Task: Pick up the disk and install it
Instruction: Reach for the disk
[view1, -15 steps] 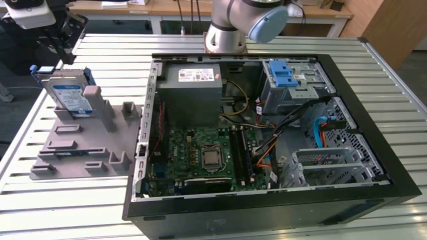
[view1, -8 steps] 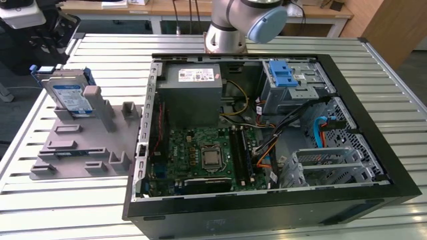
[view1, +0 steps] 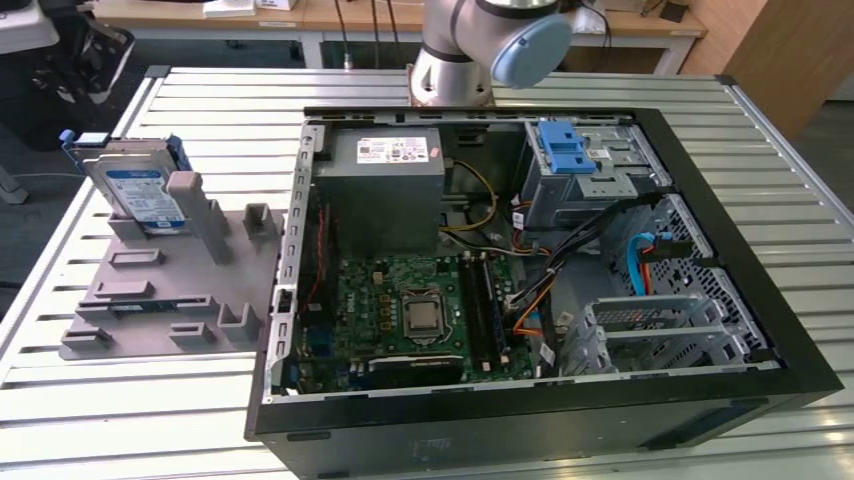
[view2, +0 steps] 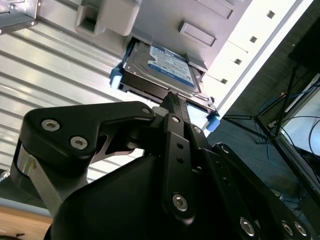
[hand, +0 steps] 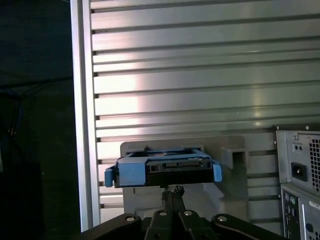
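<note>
The disk (view1: 140, 195) stands on edge in a slot at the far end of a grey holder (view1: 174, 290), on the exterior view's left. Its blue-and-white label and blue side rails show. In both wrist views my gripper (view2: 170, 96) (hand: 171, 191) points at the disk (view2: 165, 65) (hand: 162, 170) and hangs a short way off it, without touching. The black fingers lie close together with nothing between them. The arm's base (view1: 467, 50) stands at the back of the table.
An open computer case (view1: 747, 330) lies beside the holder on the slatted metal table (view1: 107, 400). Inside are a grey power supply (view1: 387, 170), the motherboard (view1: 414, 310), cables, and a drive cage with a blue latch (view1: 574, 155). The table's edge (hand: 82, 125) runs close past the disk.
</note>
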